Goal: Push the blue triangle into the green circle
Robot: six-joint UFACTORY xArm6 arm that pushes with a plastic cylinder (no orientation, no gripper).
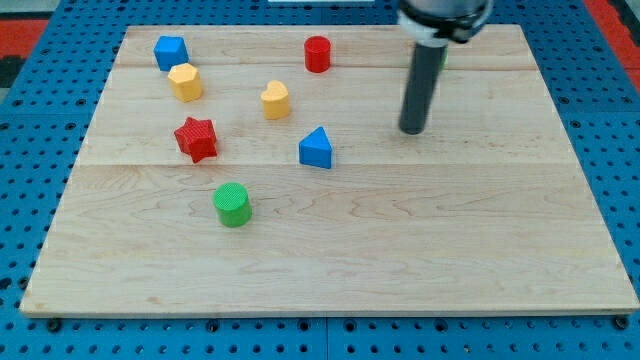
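**Ana:** Blue triangle (316,148) first: where does it sit?

**Ben:** Near the middle of the wooden desk (480,250), a little toward the view's left. The green circle (232,204), a short ribbed cylinder, lies down and to the left of it, apart, with bare wood between them.

**Ana:** And the end effector?

**Ben:** It is a plain dark rod with no jaws, so it holds nothing and there is no opening to report. My tip (411,130) rests to the view's right of the blue triangle and slightly higher in the view, clearly apart from it.

**Ana:** Which relation matters for the push?

**Ben:** The triangle lies between my tip and the green circle, roughly on one slanting line running from upper right to lower left. I judge the tip is already on the correct far side; a push down-left should carry the triangle toward the circle.

**Ana:** How does the arm stand?

**Ben:** The rod stands almost upright, descending from a dark housing at the view's top edge.

**Ana:** Anything else nearby?

**Ben:** A red star (196,138), a yellow heart (275,99), a yellow hexagon (185,81), a blue block (170,51) and a red cylinder (317,53), all above that line.
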